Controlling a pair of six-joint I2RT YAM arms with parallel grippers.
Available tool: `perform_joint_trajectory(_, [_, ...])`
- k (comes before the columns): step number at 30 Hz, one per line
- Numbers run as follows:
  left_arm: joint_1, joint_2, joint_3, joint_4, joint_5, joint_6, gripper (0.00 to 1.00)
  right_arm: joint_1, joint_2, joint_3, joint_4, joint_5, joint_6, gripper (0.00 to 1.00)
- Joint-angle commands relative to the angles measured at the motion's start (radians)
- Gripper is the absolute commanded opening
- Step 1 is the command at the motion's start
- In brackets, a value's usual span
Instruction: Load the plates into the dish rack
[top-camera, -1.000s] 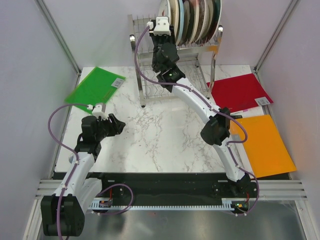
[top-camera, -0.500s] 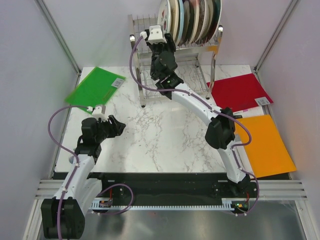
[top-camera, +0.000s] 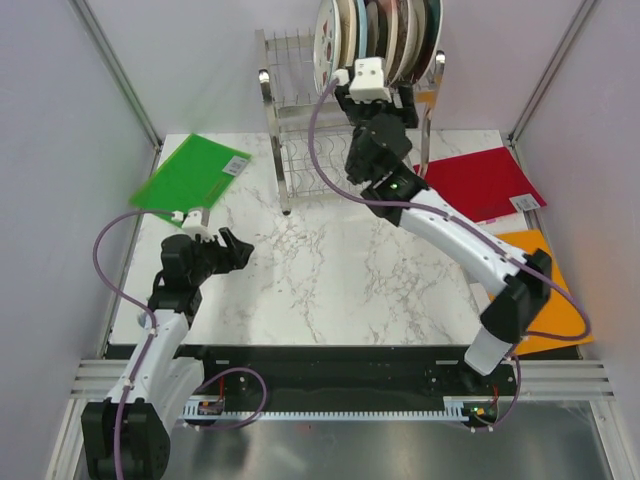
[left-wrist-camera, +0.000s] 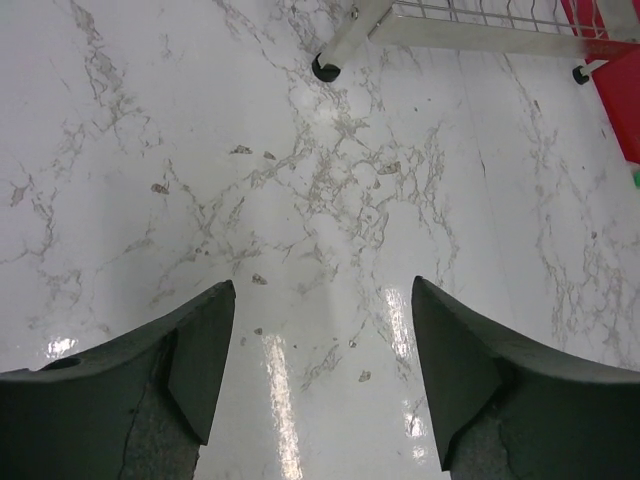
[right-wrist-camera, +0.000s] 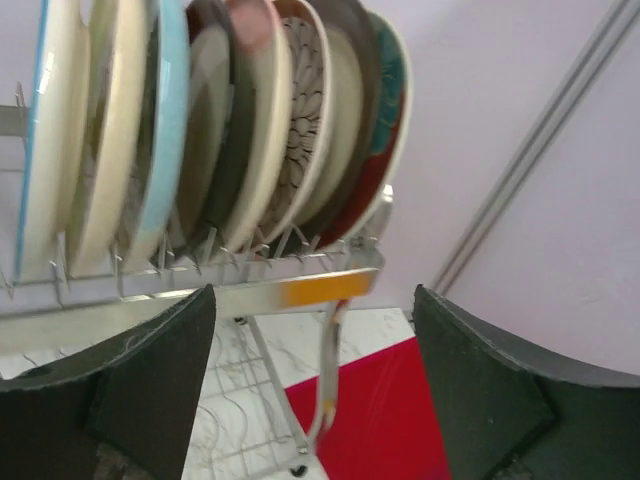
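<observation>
**All visible plates racked, both grippers empty**

Top view: I see the plates (top-camera: 380, 35) standing on edge in the upper tier of the dish rack (top-camera: 290, 150), packed side by side. The wire slots hold each one upright, which is why none leans over. My right gripper (top-camera: 390, 100) hangs just in front of that row. The left gripper (top-camera: 235, 250) waits low over the marble table (top-camera: 330, 280), well apart from the rack. No plate lies on the table or on the green mat (top-camera: 190, 172), red mat (top-camera: 480, 182) or orange mat (top-camera: 530, 290), so I judge the loading done or nearly so. White labels (top-camera: 235, 165) sit on the green and red mats, too small to read.

Left wrist: the jaws are spread wide over the marble with nothing between them. A rack foot (left-wrist-camera: 322, 70) shows ahead.

Right wrist: the jaws are wide and empty, facing the plates' lower rims. An orange patch (right-wrist-camera: 320, 290) marks the shelf rail, and I can read no writing on it.
</observation>
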Motion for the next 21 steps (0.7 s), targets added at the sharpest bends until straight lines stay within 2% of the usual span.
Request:
perform_joint_trajectory(1, [-0.001, -0.01, 0.063, -0.001, 0.009, 0.0, 0.95, 0.003, -0.197, -0.141, -0.289, -0.002, 0.166, 0.9])
perform_joint_trajectory(2, [-0.001, -0.008, 0.069, -0.002, 0.012, 0.005, 1.0, -0.001, -0.24, -0.158, -0.363, -0.027, 0.204, 0.92])
perform_joint_trajectory(3, [-0.001, -0.002, 0.085, -0.008, 0.011, 0.014, 1.0, -0.036, -0.259, -0.155, -0.437, -0.05, 0.264, 0.93])
perform_joint_trajectory(4, [-0.001, 0.001, 0.094, -0.008, 0.006, 0.02, 1.0, -0.069, -0.279, -0.15, -0.615, -0.074, 0.407, 0.95])
perform_joint_trajectory(5, [-0.001, 0.007, 0.103, -0.01, 0.005, 0.026, 1.0, -0.115, -0.308, -0.132, -0.7, -0.175, 0.504, 0.96])
perform_joint_trajectory(6, [-0.001, 0.016, 0.114, -0.01, 0.003, 0.039, 1.0, -0.226, -0.316, -0.116, -0.776, -0.232, 0.58, 0.96])
perform_joint_trajectory(7, [-0.001, 0.042, 0.146, -0.01, 0.005, 0.049, 1.0, -0.279, -0.317, -0.1, -0.893, -0.281, 0.635, 0.96])
perform_joint_trajectory(8, [-0.003, 0.064, 0.167, -0.01, 0.002, 0.06, 1.0, -0.325, -0.31, -0.066, -0.943, -0.332, 0.766, 0.98])
perform_joint_trajectory(9, [-0.004, 0.085, 0.224, -0.013, -0.005, 0.081, 1.0, -0.416, -0.302, -0.049, -0.989, -0.369, 0.815, 0.98])
perform_joint_trajectory(10, [-0.006, 0.132, 0.261, -0.031, -0.011, 0.094, 1.0, -0.454, -0.297, -0.035, -1.061, -0.398, 0.856, 0.98])
perform_joint_trajectory(12, [-0.007, 0.171, 0.369, -0.044, -0.025, 0.141, 1.0, -0.517, -0.277, -0.035, -1.104, -0.372, 0.892, 0.98])
perform_joint_trajectory(14, [-0.009, 0.222, 0.434, -0.048, -0.026, 0.186, 1.0, -0.605, -0.271, -0.066, -1.143, -0.419, 0.913, 0.98])
perform_joint_trajectory(21, [-0.019, 0.305, 0.637, -0.086, -0.041, 0.28, 1.0, -0.822, -0.221, -0.129, -1.094, -0.421, 0.972, 0.98])
